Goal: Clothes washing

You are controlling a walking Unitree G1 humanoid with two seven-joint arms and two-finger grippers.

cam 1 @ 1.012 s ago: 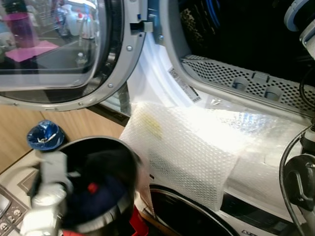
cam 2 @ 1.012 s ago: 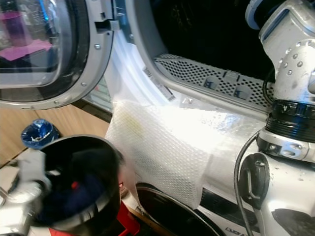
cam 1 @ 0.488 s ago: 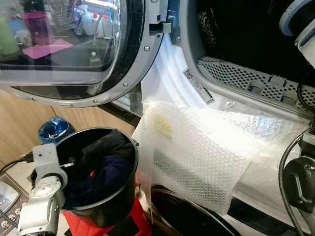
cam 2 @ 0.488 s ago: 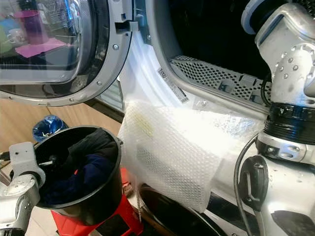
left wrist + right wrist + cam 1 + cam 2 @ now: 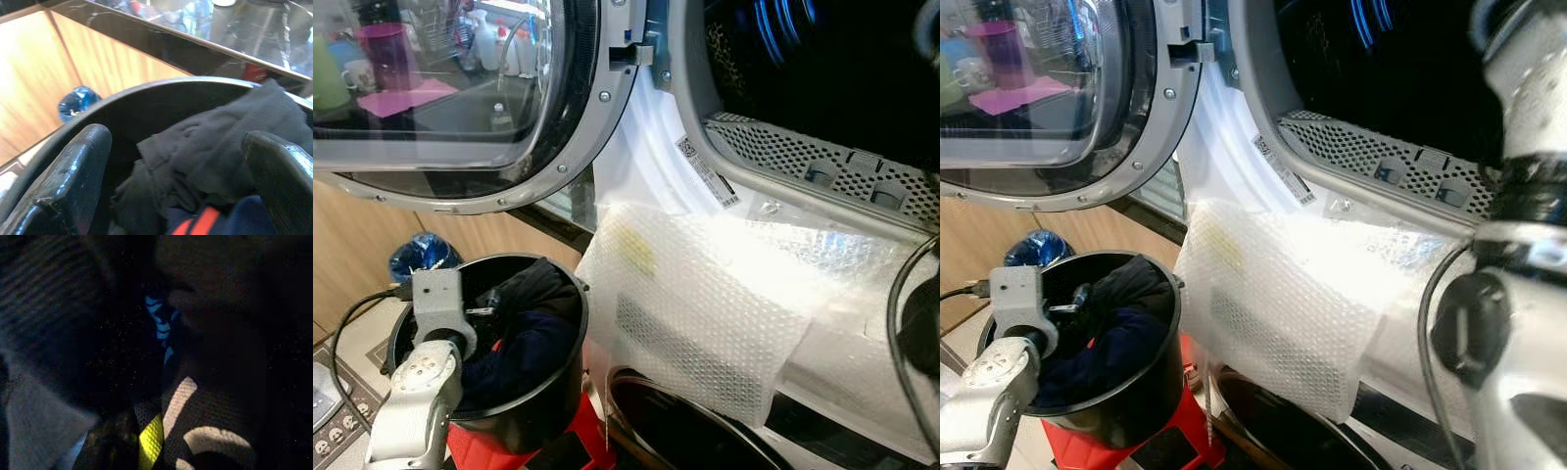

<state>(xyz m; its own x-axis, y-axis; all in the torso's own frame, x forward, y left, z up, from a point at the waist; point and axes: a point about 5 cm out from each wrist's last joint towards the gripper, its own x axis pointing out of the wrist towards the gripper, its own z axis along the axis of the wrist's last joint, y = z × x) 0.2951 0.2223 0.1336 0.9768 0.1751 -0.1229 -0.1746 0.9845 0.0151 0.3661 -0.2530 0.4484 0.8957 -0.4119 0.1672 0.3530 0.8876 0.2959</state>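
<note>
Jaws of the left gripper (image 5: 176, 161) stand released over dark clothes (image 5: 533, 323) in the black bucket (image 5: 553, 397). Whether the right arm's jaws are clenched, I cannot tell; its wrist view is dark.

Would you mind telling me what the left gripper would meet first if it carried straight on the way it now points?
Most likely the dark grey garment heaped in the black bucket: the open left gripper points nearly level, only slightly downward, toward it, fingers astride the cloth. Depth is hard to judge.
</note>
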